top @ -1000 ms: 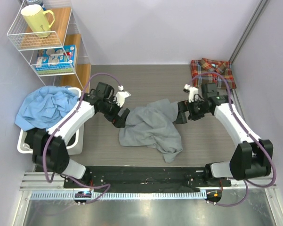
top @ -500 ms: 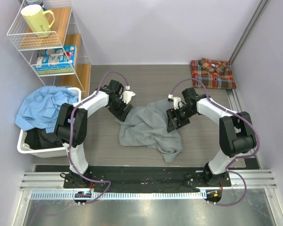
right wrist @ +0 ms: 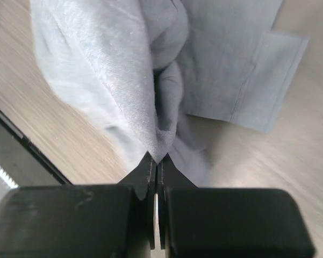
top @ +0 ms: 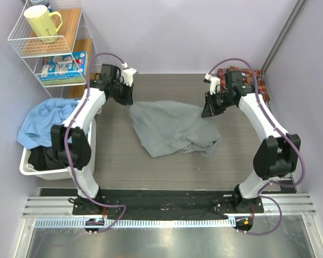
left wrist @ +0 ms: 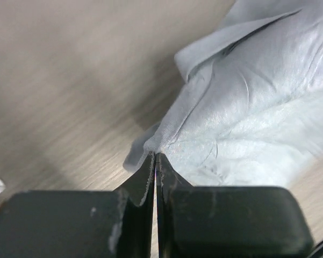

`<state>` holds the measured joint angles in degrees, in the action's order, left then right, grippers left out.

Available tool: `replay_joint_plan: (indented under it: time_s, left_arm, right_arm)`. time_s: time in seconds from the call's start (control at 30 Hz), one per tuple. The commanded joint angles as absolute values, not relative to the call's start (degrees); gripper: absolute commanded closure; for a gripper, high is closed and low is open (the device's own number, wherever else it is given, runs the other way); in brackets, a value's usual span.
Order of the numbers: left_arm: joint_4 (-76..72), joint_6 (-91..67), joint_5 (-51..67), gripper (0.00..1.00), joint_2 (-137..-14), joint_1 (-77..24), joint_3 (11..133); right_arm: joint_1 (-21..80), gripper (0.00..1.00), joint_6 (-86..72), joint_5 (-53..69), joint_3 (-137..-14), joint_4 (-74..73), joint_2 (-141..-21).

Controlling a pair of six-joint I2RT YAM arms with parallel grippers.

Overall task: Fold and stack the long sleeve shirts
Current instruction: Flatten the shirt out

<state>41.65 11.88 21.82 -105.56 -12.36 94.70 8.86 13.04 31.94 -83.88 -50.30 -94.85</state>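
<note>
A plain grey shirt (top: 172, 129) is held up over the middle of the table, its far edge pulled taut between both arms. My left gripper (top: 130, 102) is shut on the shirt's far left corner (left wrist: 150, 142). My right gripper (top: 206, 112) is shut on a bunch of the same grey cloth (right wrist: 161, 140) at its far right edge. The near part of the shirt is still rumpled. A folded plaid shirt (top: 253, 79) lies in the far right corner, partly hidden behind the right arm.
A white bin (top: 27, 167) at the left edge holds a crumpled blue garment (top: 45, 121) and something dark. A wire rack (top: 54, 51) with a yellow mug (top: 40, 22) stands at the far left. Side walls close in both sides.
Both grippers shut on the grey shirt's edges, then moved away from the bases and apart, dragging it farther up the table and spreading its top edge.
</note>
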Motion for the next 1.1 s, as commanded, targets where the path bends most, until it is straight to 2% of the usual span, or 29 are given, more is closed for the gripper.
replay_joint_plan:
  time_s: [0.0, 0.23, 0.43, 0.5, 0.53, 0.57, 0.67, 0.87, 1.07]
  left_arm:
    - [39.82, 7.65, 28.46, 1.0, -94.24, -12.66, 98.78]
    - [43.23, 9.47, 36.03, 1.0, -85.1, -15.55, 93.44]
    - [42.37, 10.9, 29.91, 1.0, -77.44, -21.27, 82.99]
    - [43.49, 10.72, 28.13, 0.85, -78.57, -21.18, 82.88]
    - [43.94, 10.72, 27.43, 0.73, -79.44, -21.09, 83.23]
    - [44.12, 10.37, 26.29, 0.48, -81.54, -21.18, 83.49]
    - [41.4, 6.96, 23.13, 0.24, -86.54, -21.18, 83.67]
    - [39.73, -5.26, 19.69, 0.21, -99.39, -20.05, 86.49]
    - [36.66, -8.7, 18.98, 0.21, -109.5, -18.64, 86.31]
  right_arm:
    - [9.58, 0.99, 14.94, 31.29, -87.46, -55.54, -86.76]
    - [18.02, 0.99, 17.49, 27.08, -66.48, -53.62, -72.7]
    - [14.34, 0.99, 21.0, 20.57, -63.81, -53.17, -69.44]
    - [14.33, 0.99, 22.49, 21.18, -63.72, -54.49, -68.91]
    - [14.41, 0.99, 23.81, 23.01, -62.76, -55.8, -68.91]
    - [14.5, 0.99, 24.08, 24.16, -62.14, -56.42, -69.08]
    - [17.21, 0.99, 24.0, 27.06, -62.05, -57.65, -70.92]
    - [31.53, 0.98, 20.14, 28.47, -60.64, -53.18, -75.22]
    - [47.88, 0.85, 16.7, 27.87, -60.82, -45.01, -81.99]
